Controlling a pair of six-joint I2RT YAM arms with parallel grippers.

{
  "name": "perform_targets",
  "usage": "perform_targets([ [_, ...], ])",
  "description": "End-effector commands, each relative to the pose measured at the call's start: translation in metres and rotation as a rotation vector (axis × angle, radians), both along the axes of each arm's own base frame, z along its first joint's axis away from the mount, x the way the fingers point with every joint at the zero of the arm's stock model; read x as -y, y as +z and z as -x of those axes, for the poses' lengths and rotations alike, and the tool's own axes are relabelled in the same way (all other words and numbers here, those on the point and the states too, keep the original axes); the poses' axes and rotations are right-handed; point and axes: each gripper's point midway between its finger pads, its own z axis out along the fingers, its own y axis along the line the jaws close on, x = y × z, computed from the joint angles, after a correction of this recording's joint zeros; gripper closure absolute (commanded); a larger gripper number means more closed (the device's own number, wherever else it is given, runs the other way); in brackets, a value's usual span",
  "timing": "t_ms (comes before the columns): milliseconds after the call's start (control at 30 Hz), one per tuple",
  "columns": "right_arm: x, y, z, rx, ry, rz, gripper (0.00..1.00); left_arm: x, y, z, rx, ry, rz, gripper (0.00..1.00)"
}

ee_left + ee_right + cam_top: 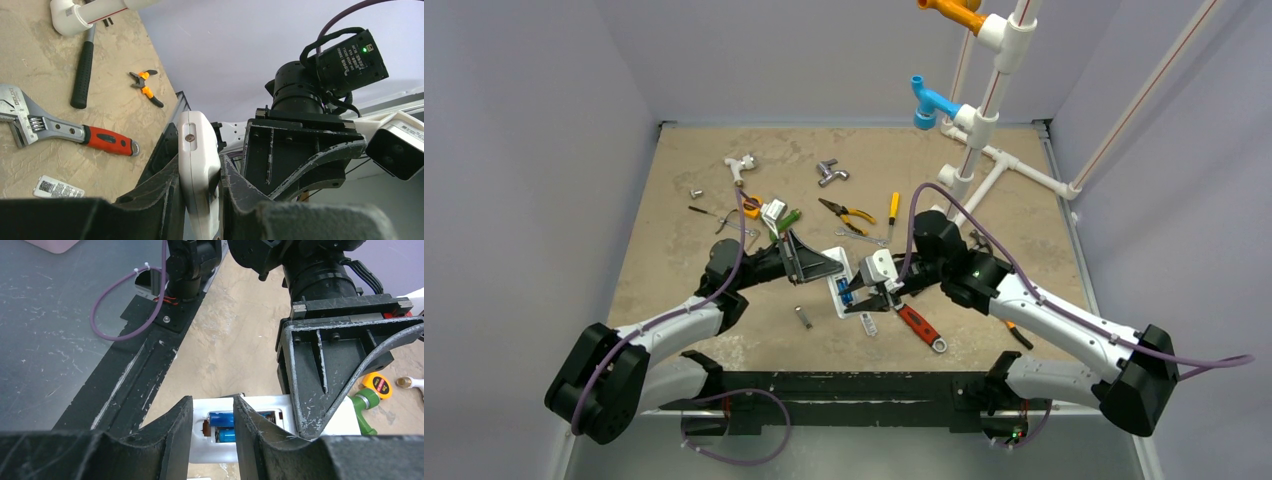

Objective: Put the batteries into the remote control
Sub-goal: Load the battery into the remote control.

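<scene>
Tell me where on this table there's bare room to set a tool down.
Bare: the far edge behind the metal fitting; the right side between the white pipe frame and the right arm; the near strip between the red wrench and the black rail. Crowded: the middle around the remote, and the tools from the pliers leftward.

Tan, stone-patterned table [674,200] enclosed left, far and right by plain pale grey walls [824,50]. White pipe frame [980,125] stands far right. Black rail [864,388] along near edge. Lighting even, diffuse.

The batteries [222,419] sit in the remote control [837,283] (two, side by side); the wrench [921,327] lies just right.
</scene>
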Motion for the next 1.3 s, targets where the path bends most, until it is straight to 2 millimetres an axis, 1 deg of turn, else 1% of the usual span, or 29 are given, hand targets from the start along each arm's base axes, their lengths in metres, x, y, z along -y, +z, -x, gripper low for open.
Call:
perform_targets([
  [0, -0.003, 0.015, -0.002, 0.043, 0.029, -0.056, 0.67, 0.0, 0.012, 0.005, 0.053, -0.014, 0.039, 1.0],
  [233, -0.003, 0.012, -0.004, 0.031, 0.031, -0.06, 0.69, 0.0, 0.017, 0.006, 0.068, -0.023, 0.06, 1.0],
  [533, 0.0, 0.008, -0.007, 0.012, 0.031, -0.06, 0.7, 0.0, 0.018, 0.007, 0.077, -0.027, 0.077, 1.0],
  [1100, 0.001, 0.0, -0.006, -0.011, 0.044, -0.049, 0.71, 0.001, 0.021, 0.008, 0.084, -0.035, 0.09, 1.0],
  [1267, 0.002, -0.003, -0.009, -0.011, 0.035, -0.044, 0.73, 0.001, 0.021, 0.008, 0.084, -0.037, 0.09, 1.0],
])
